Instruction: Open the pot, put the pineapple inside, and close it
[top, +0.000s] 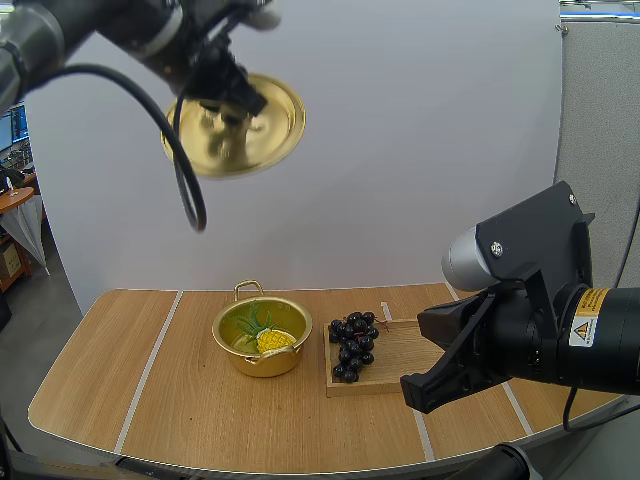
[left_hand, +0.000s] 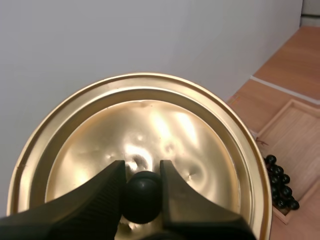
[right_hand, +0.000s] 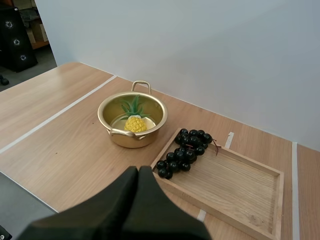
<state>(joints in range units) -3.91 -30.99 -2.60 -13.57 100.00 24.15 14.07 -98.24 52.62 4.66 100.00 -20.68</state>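
The pot (top: 262, 364) and its lid (top: 265, 130) are shiny gold, the knob (left_hand: 142, 197) is black, the pineapple (top: 275, 341) is yellow with green leaves, the grapes (top: 353, 345) are almost black, the tray (top: 405, 350) is pale wood, and the brown wood-grain bench (top: 180, 400) has thin white stripes.

Gold pot (top: 262, 362) stands open, upright; yellow pineapple (top: 274, 340) lies inside; gold lid (top: 268, 120) hangs tilted, high above.

Bright, even light — faint soft shadow under the pot (top: 262, 362), pale glare across the lid (left_hand: 200, 150).
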